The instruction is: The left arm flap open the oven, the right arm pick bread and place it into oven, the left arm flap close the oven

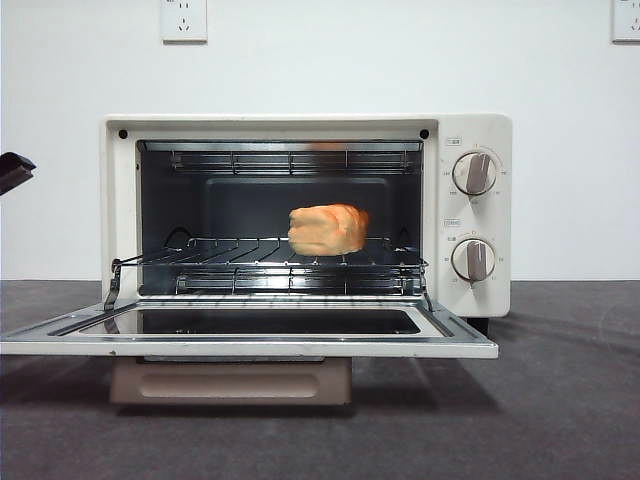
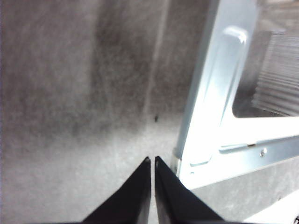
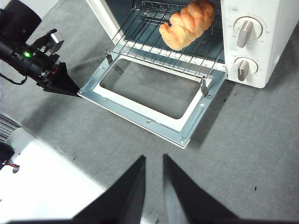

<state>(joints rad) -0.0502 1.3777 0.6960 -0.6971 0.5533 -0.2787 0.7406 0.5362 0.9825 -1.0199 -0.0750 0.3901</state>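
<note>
Left end effector (image 3: 70, 86) sits at the outer corner of the oven door (image 3: 149, 100), jaws pressed nearly together, holding nothing; its wrist view shows the tips just beside the door's metal frame (image 2: 210, 116), low over the grey counter (image 2: 70, 93). Whether the tip actually touches the door edge, cannot tell. In the front view it shows only as a black tip (image 1: 15, 170) at the left edge. Right end effector (image 3: 153, 161) hangs high and well back from the oven (image 1: 305, 215), over the counter's front area, jaws narrow with a slim gap, empty. Bread (image 1: 328, 229) lies on the wire rack (image 1: 270, 255) inside the cavity, toward the knob side, fully inside the opening. Door is flapped fully down, lying flat, tan handle (image 1: 230, 380) under its front edge. Two knobs (image 1: 474, 172) untouched as far as seen. Progress judgement: opening step done, bread placement done, right arm clear of the door's swing path. Left to do: closing the door. Left arm looks staged for that, placed at the door's free corner, probably to get under or against the edge and push it up. Risk judgement: contact at one corner only could slip off the thin metal edge; rack front sits near the door hinge line, so the door should clear the bread.
</note>
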